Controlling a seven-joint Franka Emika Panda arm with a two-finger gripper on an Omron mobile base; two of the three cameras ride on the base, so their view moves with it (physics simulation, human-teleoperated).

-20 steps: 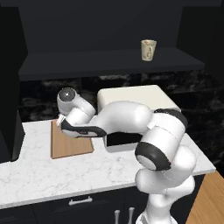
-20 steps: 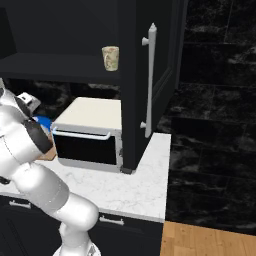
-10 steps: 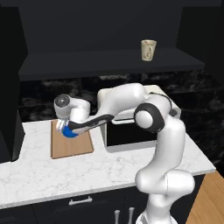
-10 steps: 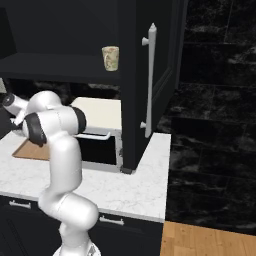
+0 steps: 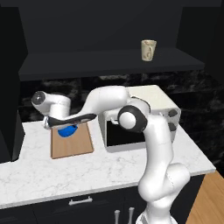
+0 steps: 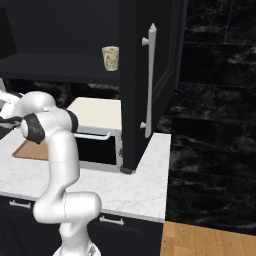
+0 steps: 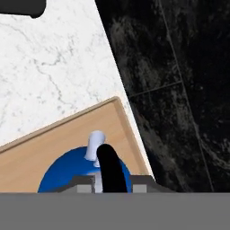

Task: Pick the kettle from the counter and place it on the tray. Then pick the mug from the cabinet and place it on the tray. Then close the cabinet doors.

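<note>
Kettle (image 5: 67, 131) | location: on the tray (image 5: 72, 146), far end, near the backsplash | placement: set down for the task's first step, gripper (image 5: 61, 124) directly above its handle | jaws: width cannot be told | look: bright blue cone, black arched handle, pale spout | pending: mug (image 5: 148, 50) on cabinet shelf (image 5: 109, 59)

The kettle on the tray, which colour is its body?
Bright blue. The kettle shows best in the hand view, sitting on the light-brown tray.

Kitchen: marble counter (image 5: 109, 168), cabinet (image 5: 109, 65), toaster oven (image 5: 153, 103).
</note>
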